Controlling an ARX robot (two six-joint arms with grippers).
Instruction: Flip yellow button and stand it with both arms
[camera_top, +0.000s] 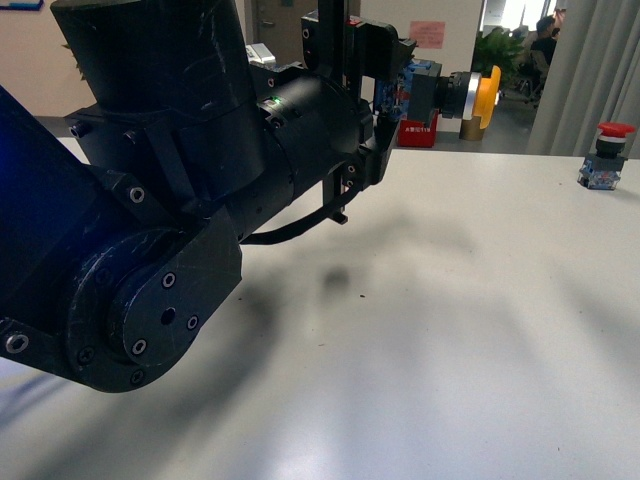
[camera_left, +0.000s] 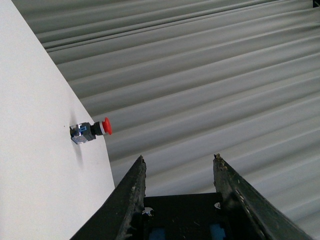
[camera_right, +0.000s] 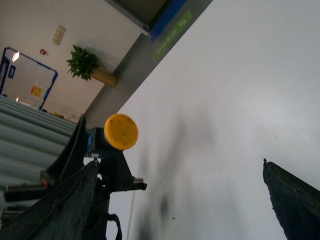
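The yellow button (camera_top: 470, 95) hangs in the air above the table's far side, lying sideways with its yellow cap pointing right. My left gripper (camera_top: 403, 88) is shut on its blue terminal end. In the right wrist view the round yellow cap (camera_right: 121, 131) faces the camera, with the left gripper's dark fingers (camera_right: 75, 150) behind it. My right gripper (camera_right: 180, 160) stands wide open with nothing between its fingers and is apart from the button. It does not show in the front view. In the left wrist view my left gripper (camera_left: 178, 157) points past the table edge.
A red-topped button with a blue block (camera_top: 607, 157) stands on the white table (camera_top: 450, 320) at the far right; this red-topped button (camera_left: 92, 131) also shows in the left wrist view. My bulky left arm (camera_top: 170, 200) fills the front view's left half. A grey curtain (camera_top: 590, 70) hangs behind the table.
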